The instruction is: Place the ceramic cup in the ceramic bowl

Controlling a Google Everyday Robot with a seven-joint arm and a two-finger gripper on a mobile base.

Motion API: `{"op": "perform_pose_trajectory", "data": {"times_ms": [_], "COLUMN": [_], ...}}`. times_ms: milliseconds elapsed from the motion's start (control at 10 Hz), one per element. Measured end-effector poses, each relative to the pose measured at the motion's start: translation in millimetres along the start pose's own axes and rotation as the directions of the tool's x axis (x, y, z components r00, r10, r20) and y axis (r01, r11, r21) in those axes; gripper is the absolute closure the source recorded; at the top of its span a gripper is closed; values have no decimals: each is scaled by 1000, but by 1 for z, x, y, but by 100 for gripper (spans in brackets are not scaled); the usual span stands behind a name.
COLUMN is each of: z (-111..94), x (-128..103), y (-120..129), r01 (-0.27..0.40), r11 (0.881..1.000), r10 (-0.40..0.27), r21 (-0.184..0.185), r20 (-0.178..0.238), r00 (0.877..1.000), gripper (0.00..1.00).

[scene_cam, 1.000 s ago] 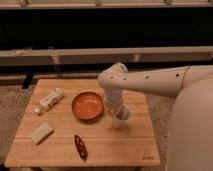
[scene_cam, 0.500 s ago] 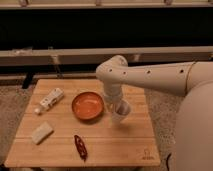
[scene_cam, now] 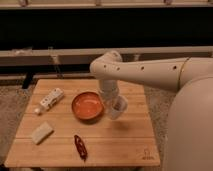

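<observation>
The arm (scene_cam: 150,72) fills the upper right, a big white tube sweeping in from three o'clock, bending at an elbow near the middle and dropping straight down toward the table (scene_cam: 120,145). The table is pale wooden slats, and on it sits everything that matters but the cup.

Near the centre of the table is the bowl (scene_cam: 87,106), orange, glossy inside, upright and with nothing in it. Right at its three o'clock edge hangs the cup (scene_cam: 116,108), white and tilted a little, just beside the bowl's rim and not over the hollow. The gripper (scene_cam: 114,102) comes down on it from twelve o'clock and is clenched on the cup, fingers down at its rim. The cup's foot is clear of the table; a shadow lies under it.

Out at ten o'clock from the bowl lies a white bottle (scene_cam: 50,99) on its side, slanted. At eight o'clock, near the table's left edge, a white block (scene_cam: 41,133) lies flat. At six o'clock from the bowl, well apart from it, rests a small dark red thing (scene_cam: 80,146), long and thin.
</observation>
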Motion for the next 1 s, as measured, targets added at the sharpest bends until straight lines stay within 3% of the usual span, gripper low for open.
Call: {"op": "perform_pose_trajectory", "data": {"times_ms": [300,700,1000], "z": [-2,-5,13], "x": [-16,-48,-57], "y": [15,56,72], "r01": [69,167,206], "r11": [997,984,975], "r10": [-69,-167,-207], "r21": [32,63,79], "r20": [5,6,4], "r00": [998,986,978], "gripper": [100,100,100]}}
